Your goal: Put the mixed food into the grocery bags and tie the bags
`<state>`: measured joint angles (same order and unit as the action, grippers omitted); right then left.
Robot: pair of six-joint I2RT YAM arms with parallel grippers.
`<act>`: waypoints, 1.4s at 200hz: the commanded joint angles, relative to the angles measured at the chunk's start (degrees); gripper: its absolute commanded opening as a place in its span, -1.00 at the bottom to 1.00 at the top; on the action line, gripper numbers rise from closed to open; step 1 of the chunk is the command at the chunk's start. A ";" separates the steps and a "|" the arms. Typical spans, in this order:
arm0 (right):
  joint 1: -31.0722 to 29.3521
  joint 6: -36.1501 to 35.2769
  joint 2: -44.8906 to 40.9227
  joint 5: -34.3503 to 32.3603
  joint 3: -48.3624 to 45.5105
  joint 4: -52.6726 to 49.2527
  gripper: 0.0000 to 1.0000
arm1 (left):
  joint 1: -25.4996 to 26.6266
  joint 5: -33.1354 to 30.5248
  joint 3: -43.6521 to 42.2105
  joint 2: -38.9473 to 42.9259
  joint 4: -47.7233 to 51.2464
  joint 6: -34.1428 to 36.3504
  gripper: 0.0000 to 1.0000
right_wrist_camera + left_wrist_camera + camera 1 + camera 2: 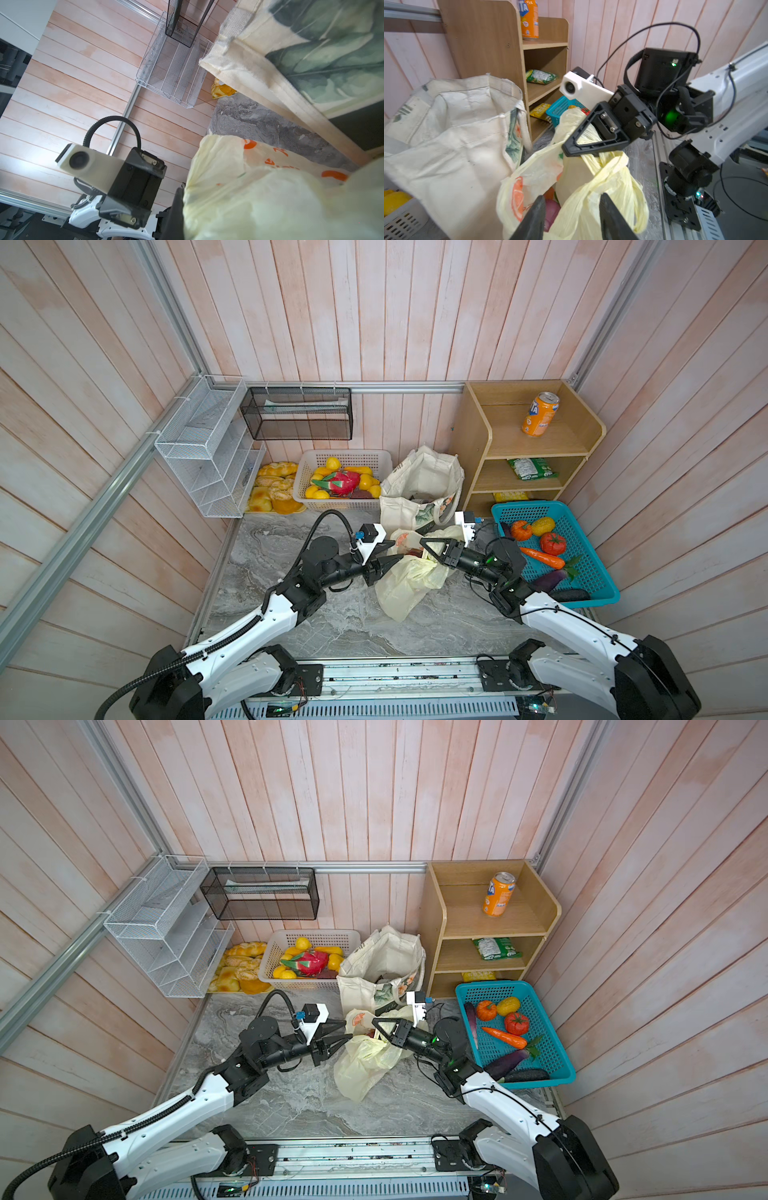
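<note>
Tying step, by the look of things. Plastic bag [409, 585] slumped on the bench [291, 614] mid-scene, just in front of the upright tote [419, 485], mouth gaping, food [551, 209] showing pink and orange inside. Right hand [569, 149] pressed together, pinching one twisted handle [591, 164] and drawing it up off the heap. Left hand [398, 551] spread, holding nothing, fingertips [535, 214] poised at the bag's near edge, close to the loose loop [623, 176].

To do this well:
- Take the loose loop low, near its root, and gather a bunched fold, not a single skin of film; thin plastic like this probably tears or slips.
- Close the left hand fully before any pull.
- Hold the right-hand pinch firm meanwhile, as the anchor for the knot.
- Cross one handle over the other above the mouth, then draw the two apart sideways and low, steadily, without jerking.
- Avoid lifting the whole bag: likely to tip and spill the food.
- Steer clear of the tote strap just behind, an easy snag.

Cannot tell whether a first crossing is already made where the two handles meet, so check there before tightening. Tote contents too dark to read.
</note>
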<state>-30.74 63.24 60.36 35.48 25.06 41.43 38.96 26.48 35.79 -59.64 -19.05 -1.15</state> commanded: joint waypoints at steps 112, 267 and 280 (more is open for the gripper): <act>3.01 -20.63 -0.53 22.46 3.64 -9.29 -0.33 | 0.77 4.21 8.05 -16.53 0.06 -6.94 -0.48; 8.86 -23.01 -8.27 12.57 4.12 -27.74 -0.30 | 2.56 7.11 7.89 -13.93 -0.21 -4.89 -0.85; 8.91 -21.90 -7.90 13.47 3.48 -25.67 -0.55 | 3.42 7.37 7.80 -13.88 0.19 -4.66 -0.61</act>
<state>-22.02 40.47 52.69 49.47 28.14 15.53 41.04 31.33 42.54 -74.85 -18.87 -7.18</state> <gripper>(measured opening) 0.309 0.119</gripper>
